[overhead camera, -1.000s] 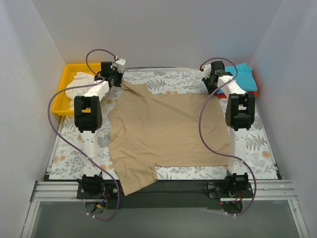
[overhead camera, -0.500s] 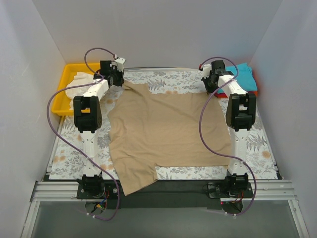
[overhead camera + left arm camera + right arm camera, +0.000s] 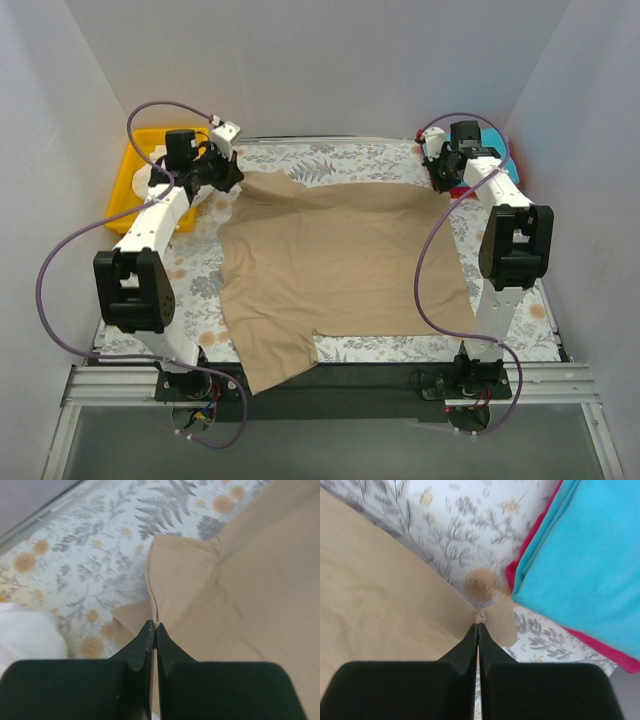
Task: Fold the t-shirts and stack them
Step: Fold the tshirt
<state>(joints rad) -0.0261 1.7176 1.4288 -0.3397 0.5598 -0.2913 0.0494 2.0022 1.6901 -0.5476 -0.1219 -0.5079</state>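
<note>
The large tan t-shirt [image 3: 340,270] lies spread on the fern-printed cloth, its near sleeve hanging over the table's front edge. My left gripper [image 3: 232,178] is shut on the shirt's far left edge, and the left wrist view shows a pinched fold of tan cloth [image 3: 180,575] at the fingertips of that gripper [image 3: 154,625]. My right gripper [image 3: 440,183] is shut on the far right corner [image 3: 496,616], seen at its tips [image 3: 478,626]. Beside that corner lies a folded teal t-shirt [image 3: 585,565] on top of a red-pink one [image 3: 620,660]. A white t-shirt [image 3: 25,635] shows at the left.
A yellow tray [image 3: 128,172] stands at the far left, partly behind the left arm. The teal stack [image 3: 497,140] sits in the far right corner. White walls close in the back and both sides. The printed cloth [image 3: 340,155] covers the table.
The right gripper has shut on the shirt's far right corner. Both arms have risen, lifting the shirt's far edge.
</note>
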